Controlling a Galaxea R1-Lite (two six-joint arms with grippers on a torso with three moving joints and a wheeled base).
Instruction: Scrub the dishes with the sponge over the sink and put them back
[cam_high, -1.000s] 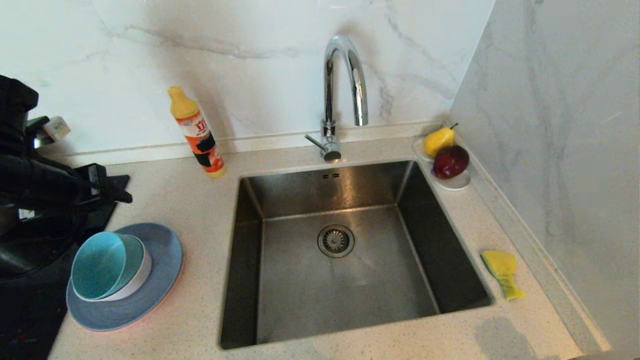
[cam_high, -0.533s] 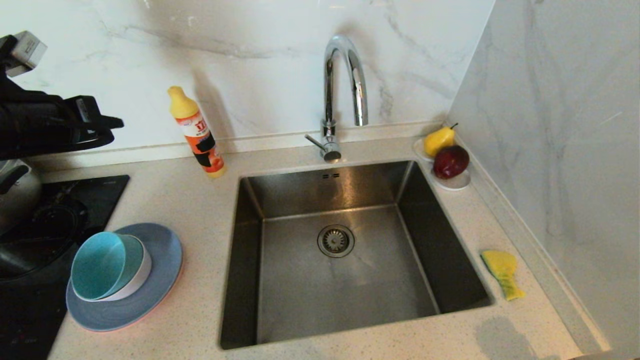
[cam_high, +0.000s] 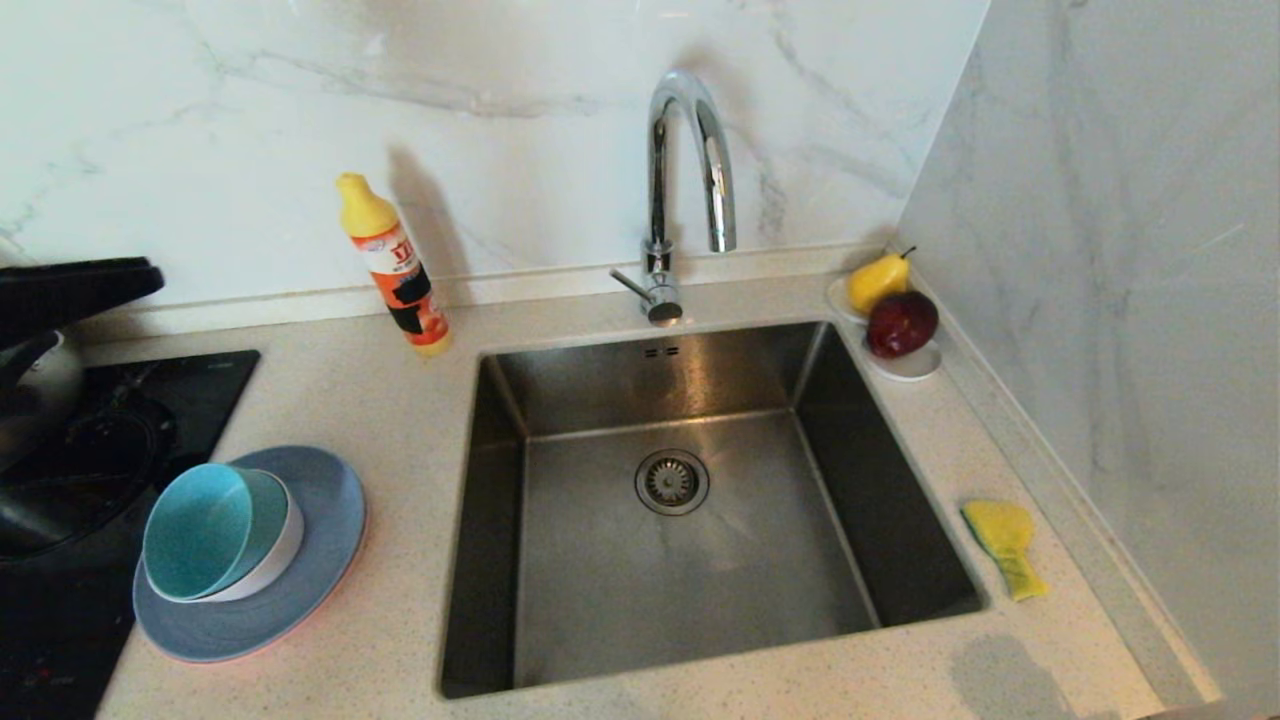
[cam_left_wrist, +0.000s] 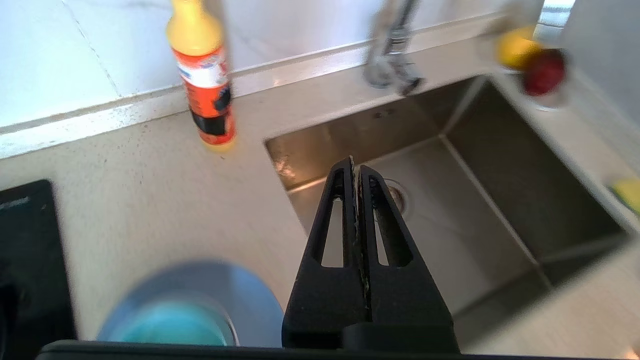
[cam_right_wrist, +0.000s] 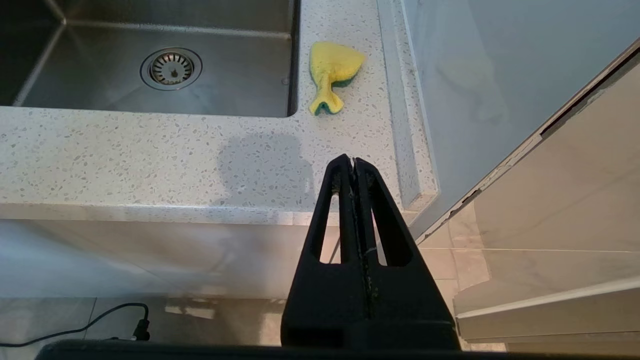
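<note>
Three views, taken in turn. Head view: the left arm shows only as a dark bar at the left edge, above the steel pot (cam_high: 35, 385) on the black hob (cam_high: 130, 400); its pincer is in this view. On the worktop (cam_high: 400, 440), left of the sink (cam_high: 680, 520), the teal bowl (cam_high: 200, 530) sits nested in the pale bowl (cam_high: 285, 550) on the blue plate (cam_high: 310, 590), with a pink rim beneath. The sponge (cam_high: 1005, 545) lies right of the sink, apart from it. Left wrist view: the left pincer (cam_left_wrist: 356, 165), fingers pressed together and empty, hangs raised over the worktop, pointing toward the sink's drain, with the detergent bottle (cam_left_wrist: 204, 75) beyond. Right wrist view: the right pincer (cam_right_wrist: 353, 162), likewise closed and empty, rests low before the worktop's front edge, showing floor and a cable (cam_right_wrist: 75, 327) unseen elsewhere.
</note>
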